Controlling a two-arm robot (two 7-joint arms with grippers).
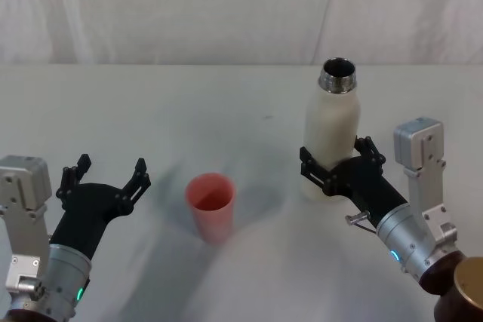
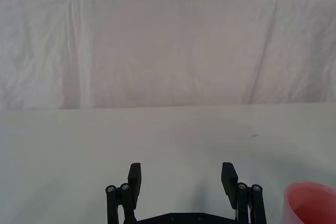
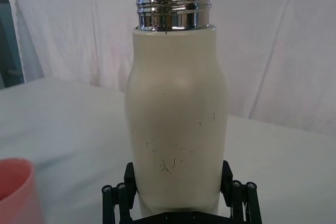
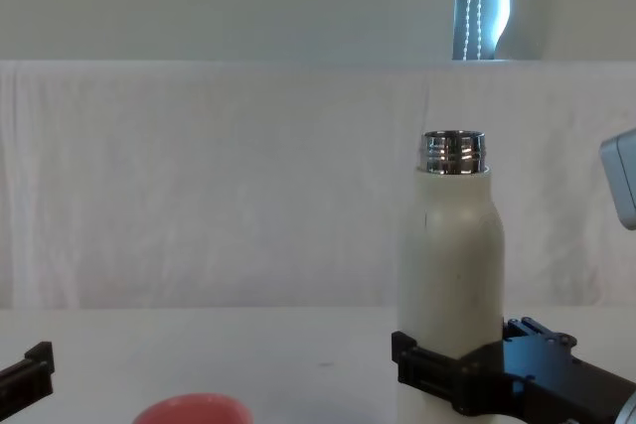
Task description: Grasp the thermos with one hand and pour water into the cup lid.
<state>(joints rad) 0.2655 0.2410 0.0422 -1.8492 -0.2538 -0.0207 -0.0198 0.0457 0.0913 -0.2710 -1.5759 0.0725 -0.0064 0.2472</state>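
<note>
The thermos (image 1: 332,122), cream-white with an open steel neck, stands upright on the table at the right. My right gripper (image 1: 336,152) is open, and its fingers straddle the thermos's lower body, close against both sides. The right wrist view shows the thermos (image 3: 178,108) between the black fingers (image 3: 130,177) of the right gripper (image 3: 178,174). From the chest view the thermos (image 4: 452,245) rises above the right gripper (image 4: 467,359). The pink cup lid (image 1: 211,201) stands upright left of the thermos, mid-table. My left gripper (image 1: 113,164) hovers open left of the cup lid (image 2: 312,203), holding nothing.
A white cloth covers the table (image 1: 226,111) and hangs as a backdrop (image 1: 226,5) behind it. Bare cloth lies between the cup lid and the thermos, and beyond the cup lid toward the back.
</note>
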